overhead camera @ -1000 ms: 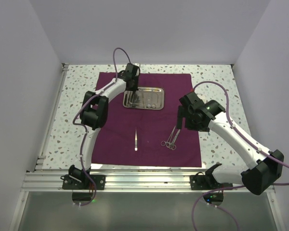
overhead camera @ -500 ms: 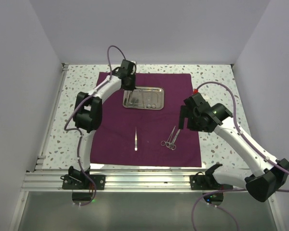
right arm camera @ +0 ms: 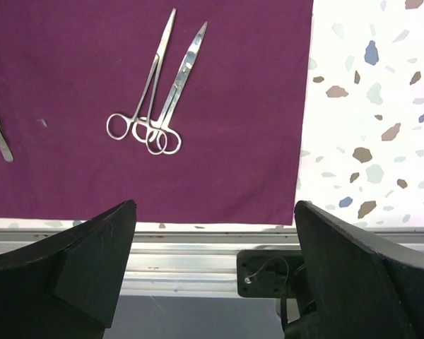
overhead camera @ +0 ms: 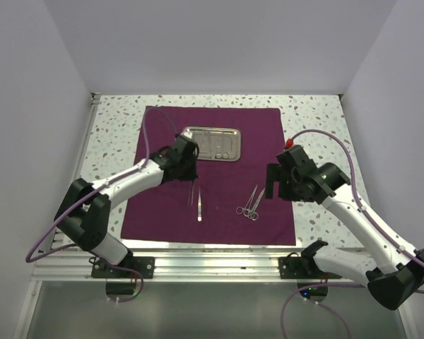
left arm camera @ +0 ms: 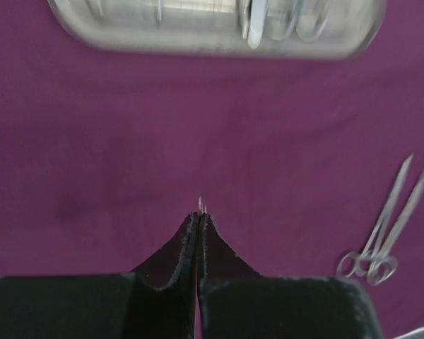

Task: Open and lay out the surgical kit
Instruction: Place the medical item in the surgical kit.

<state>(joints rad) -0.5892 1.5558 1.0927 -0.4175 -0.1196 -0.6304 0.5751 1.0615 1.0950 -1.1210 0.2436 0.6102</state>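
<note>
The maroon cloth wrap (overhead camera: 162, 212) lies opened flat across the middle of the speckled table (overhead camera: 113, 141). The steel tray (overhead camera: 208, 129) sits near the cloth's upper edge, with a few instruments lying in its right half. Three items are laid out on the cloth: a pair of tweezers (overhead camera: 199, 207) at lower centre, and two ring-handled instruments (overhead camera: 249, 203) touching each other to its right. The left gripper (left arm camera: 199, 227) is over the cloth just below the tray, jaws pressed together on a fine-tipped instrument (left arm camera: 201, 205) — only two silver points show past the fingers. The right gripper (right arm camera: 213, 208) hangs over the cloth's lower right edge, jaws spread wide and holding nothing. Assessment: the instruments appear light, stiff, thin and polished, so they are likely to slip or pivot in a pinch. The best hold is across the shank at mid-length, or close to the rings on the hinged pieces. The cloth is soft and would probably ruck if an instrument were dragged over it — pieces should be set straight down.
</note>
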